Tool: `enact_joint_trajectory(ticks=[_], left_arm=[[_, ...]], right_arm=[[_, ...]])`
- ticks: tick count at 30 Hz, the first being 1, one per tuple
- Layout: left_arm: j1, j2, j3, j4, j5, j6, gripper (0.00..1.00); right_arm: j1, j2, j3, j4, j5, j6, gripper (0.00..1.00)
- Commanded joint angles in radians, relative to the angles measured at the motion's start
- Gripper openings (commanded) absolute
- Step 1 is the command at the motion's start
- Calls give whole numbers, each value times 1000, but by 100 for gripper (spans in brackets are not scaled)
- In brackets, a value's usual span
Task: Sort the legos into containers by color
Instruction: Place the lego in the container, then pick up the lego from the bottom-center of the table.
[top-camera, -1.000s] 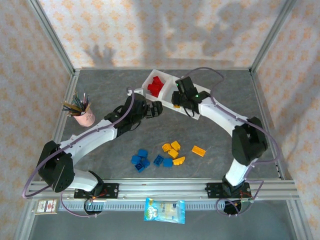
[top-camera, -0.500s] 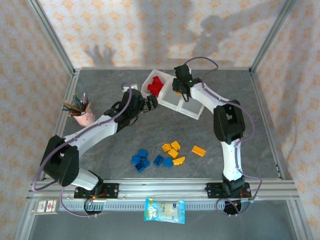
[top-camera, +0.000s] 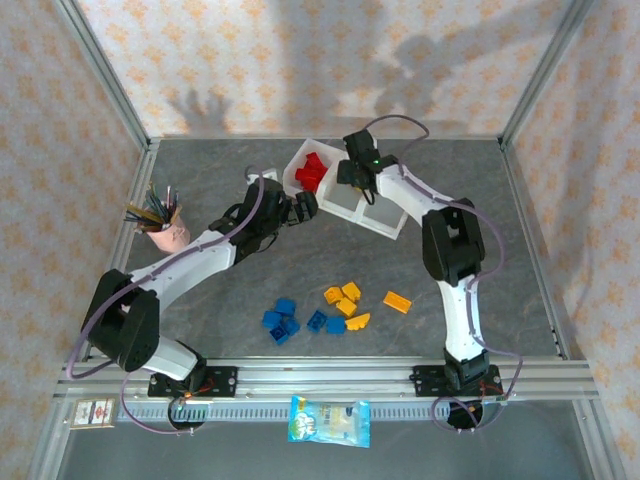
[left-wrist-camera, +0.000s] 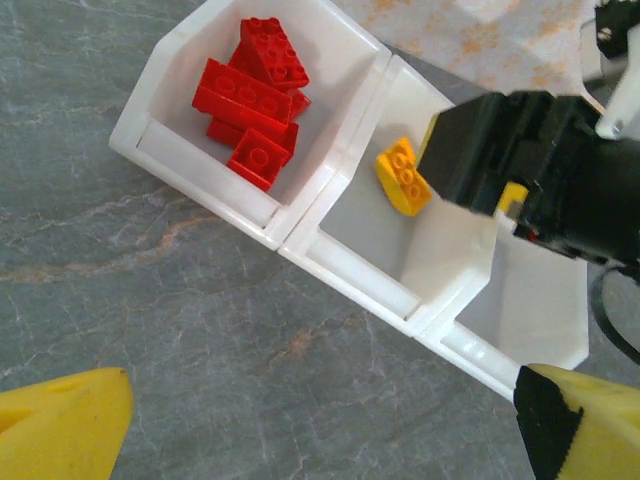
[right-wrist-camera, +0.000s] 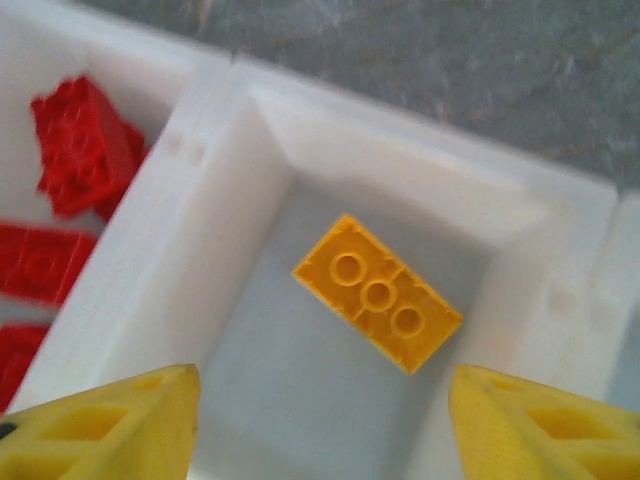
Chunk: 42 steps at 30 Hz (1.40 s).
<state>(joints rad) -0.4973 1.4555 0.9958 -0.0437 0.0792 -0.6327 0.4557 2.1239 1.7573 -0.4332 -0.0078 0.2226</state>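
Right wrist view: your right gripper (right-wrist-camera: 322, 425) open, empty; yellow brick (right-wrist-camera: 378, 292) at 12 o'clock, middle compartment of tray (right-wrist-camera: 225, 110); left gripper (left-wrist-camera: 322, 430) wide open, empty.

Red legos (left-wrist-camera: 255, 95), yellow-orange bricks (right-wrist-camera: 378, 293), white tray (left-wrist-camera: 300, 225), blue bricks (top-camera: 280, 322), grey marbled tabletop (top-camera: 540, 220), pink pen cup (top-camera: 172, 236), cream wallpaper (top-camera: 250, 60) with orange floral pattern
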Motion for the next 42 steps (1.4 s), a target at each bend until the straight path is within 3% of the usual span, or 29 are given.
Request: enact_joint_trajectory(ticks=[1,10,20,29,36,42], left_arm=[[-10,-74,-48,8,45,-16,99],[-70,-233,-183,-76,27,-36,99],[-132,-338,-294,-114,24,-121,99],[-168,-355,-325,-119,22,-154,99],[-170,-357,-324,-117,15,-156,99],[-170,-361,-316,-123,7,-156,99]], right_arm=[[49,-168,-120,-18,-20,0,69],[177,-433,-498,-118,8,112,80],[320,-563,-749,-148,-66,181,80],[378,-571,-873,-81,-134,203,75],[377,-560,-857,-77,-30,228,63],[376,-507,-824,-62,-22,215,52]])
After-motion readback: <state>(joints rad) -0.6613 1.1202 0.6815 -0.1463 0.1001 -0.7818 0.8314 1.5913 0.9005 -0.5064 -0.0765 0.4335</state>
